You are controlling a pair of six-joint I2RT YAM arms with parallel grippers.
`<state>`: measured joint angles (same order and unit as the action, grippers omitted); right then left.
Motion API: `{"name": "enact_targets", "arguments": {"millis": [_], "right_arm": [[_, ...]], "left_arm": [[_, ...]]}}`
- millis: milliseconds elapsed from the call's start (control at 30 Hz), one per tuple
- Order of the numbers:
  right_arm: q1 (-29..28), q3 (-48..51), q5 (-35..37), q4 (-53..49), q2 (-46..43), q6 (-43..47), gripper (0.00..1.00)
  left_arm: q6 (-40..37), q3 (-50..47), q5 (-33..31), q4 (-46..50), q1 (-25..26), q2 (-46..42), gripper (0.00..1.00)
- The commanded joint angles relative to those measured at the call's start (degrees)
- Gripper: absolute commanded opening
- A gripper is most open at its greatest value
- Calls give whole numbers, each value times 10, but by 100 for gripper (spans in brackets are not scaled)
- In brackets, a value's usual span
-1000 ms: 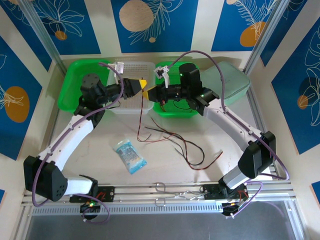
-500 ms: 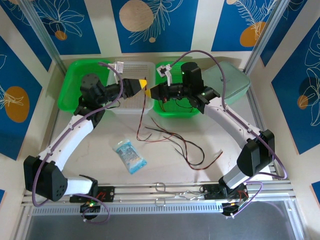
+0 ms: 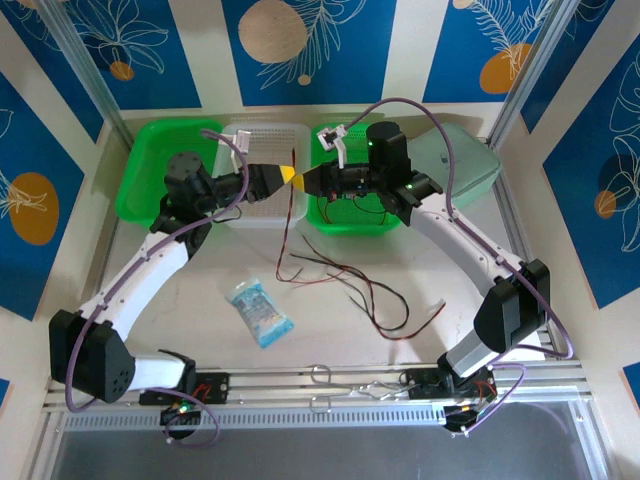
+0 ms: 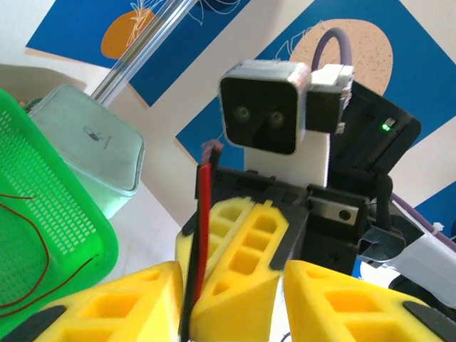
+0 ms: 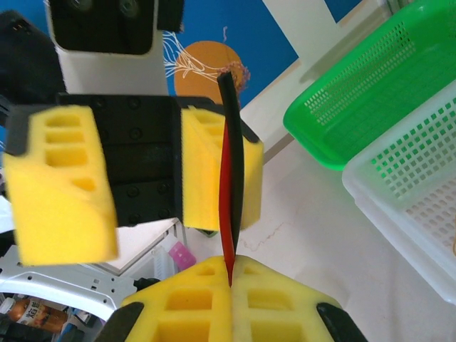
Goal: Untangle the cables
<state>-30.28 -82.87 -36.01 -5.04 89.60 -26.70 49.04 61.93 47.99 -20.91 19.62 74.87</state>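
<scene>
A red-and-black cable (image 5: 232, 178) is pinched in my right gripper (image 5: 231, 276), which is shut on it. In the top view both grippers meet above the right part of the white basket, right gripper (image 3: 304, 181) facing left gripper (image 3: 289, 176). The cable (image 3: 284, 235) hangs from them to the table and joins a loose tangle of red and dark cables (image 3: 355, 288). My left gripper (image 4: 231, 285) stands open, its yellow pads on either side of the right gripper's fingertips (image 4: 246, 260). The cable (image 4: 204, 214) runs close along its left pad. Another thin wire (image 4: 32, 239) lies in a green basket.
At the back stand a green basket (image 3: 143, 175), a white basket (image 3: 262, 140), a second green basket (image 3: 352, 222) and a pale green box (image 3: 472, 165). A blue-and-white packet (image 3: 260, 312) lies on the table left of the tangle.
The left gripper's jaws have spread apart around the cable. The right gripper has stayed shut on it and has edged slightly right and back.
</scene>
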Motion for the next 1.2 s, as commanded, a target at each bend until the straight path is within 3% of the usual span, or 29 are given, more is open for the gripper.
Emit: {"name": "enact_targets", "arguments": {"millis": [0, 200, 433, 600, 767, 1167], "right_arm": [[1, 5, -30, 22, -9, -14, 0], [-3, -6, -54, 22, 2, -16, 0], [-4, -13, -64, 14, 6, -16, 0], [-4, -14, -68, 12, 9, -18, 0], [-3, -16, -61, 10, 10, -16, 0], [5, -3, -52, 23, 1, -25, 0]], "left_arm": [[-3, -3, 3, -5, -6, -6, 42], [-3, -3, 9, -5, -6, -3, 38], [4, 3, 15, -16, -6, 3, 23], [10, 1, 18, -25, -6, 5, 19], [9, -1, 19, -25, -6, 4, 1], [-4, -3, -4, -5, -6, -6, 0]]}}
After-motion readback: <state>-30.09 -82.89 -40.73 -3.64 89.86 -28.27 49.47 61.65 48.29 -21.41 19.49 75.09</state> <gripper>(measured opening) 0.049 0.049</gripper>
